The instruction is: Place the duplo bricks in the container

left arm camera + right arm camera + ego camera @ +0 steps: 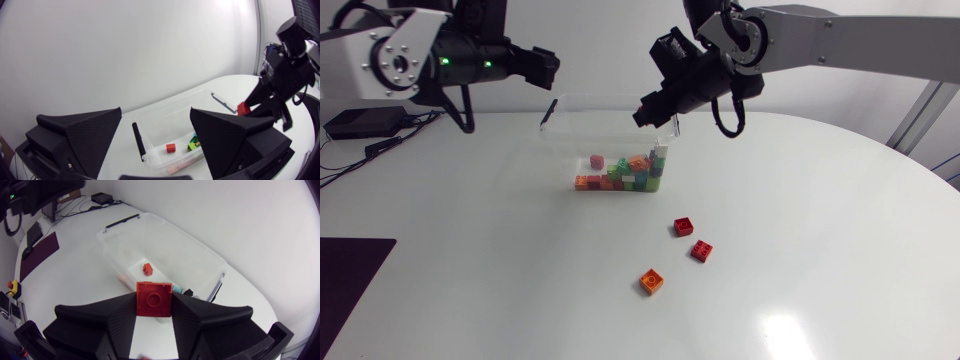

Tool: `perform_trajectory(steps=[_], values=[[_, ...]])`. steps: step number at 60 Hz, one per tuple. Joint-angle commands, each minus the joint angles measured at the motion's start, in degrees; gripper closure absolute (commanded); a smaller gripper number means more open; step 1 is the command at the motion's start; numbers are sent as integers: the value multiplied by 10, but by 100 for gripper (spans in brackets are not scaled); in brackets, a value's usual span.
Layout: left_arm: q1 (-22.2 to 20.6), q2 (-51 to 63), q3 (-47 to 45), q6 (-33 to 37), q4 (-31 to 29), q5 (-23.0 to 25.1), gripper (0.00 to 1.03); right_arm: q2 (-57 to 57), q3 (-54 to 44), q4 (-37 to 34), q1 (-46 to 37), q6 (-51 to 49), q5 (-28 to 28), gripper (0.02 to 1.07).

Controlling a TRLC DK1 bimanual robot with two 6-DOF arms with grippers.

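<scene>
A clear plastic container (563,143) stands at the back middle of the table, with several coloured duplo bricks (620,176) piled at its near end. My right gripper (645,110) hangs over the container's right end, shut on a red brick (154,298); the left wrist view shows that red brick (243,108) too. My left gripper (155,145) is open and holds nothing, above the container's left end (165,112). Inside lie a red brick (171,147) and a green one (194,145). Two red bricks (683,226) (701,250) and an orange brick (651,282) lie loose on the table in front.
A dark mat (350,275) covers the table's front left corner. A black box (360,122) with cables sits at the far left. A black clip (549,110) sticks up on the container's left end.
</scene>
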Motion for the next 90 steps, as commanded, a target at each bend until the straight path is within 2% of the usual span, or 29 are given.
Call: perform_trajectory(steps=[1,8,16,22,23,25,29,32,45,53,65,90], values=[[2,-47,-44,17,-17,14,5,44,46,7,-10,12,-7,73],[1,-96,-88,27,-54,35,5,92,92,26,-12,15,-8,72],[-11,-136,-135,37,-70,43,5,134,128,52,-11,16,-7,71],[-33,-144,-155,55,-94,44,5,171,161,70,-11,18,-4,69],[-40,-144,-159,60,-100,47,6,175,165,70,-12,18,-3,65],[-55,-143,-167,72,-112,48,6,185,174,70,-11,17,6,47],[-81,-138,-173,89,-133,48,6,194,183,68,-11,8,20,19],[-102,-129,-173,98,-155,48,6,190,180,65,-13,6,21,7],[-174,-55,-148,110,-231,47,6,71,70,63,-30,-9,17,7],[-222,2,-114,102,-296,46,8,-43,-39,48,-52,-18,14,7],[-257,84,-38,68,-389,46,10,-168,-201,37,-72,-27,14,7],[-330,209,49,-8,-471,47,11,-322,-411,0,-87,-44,17,7]])
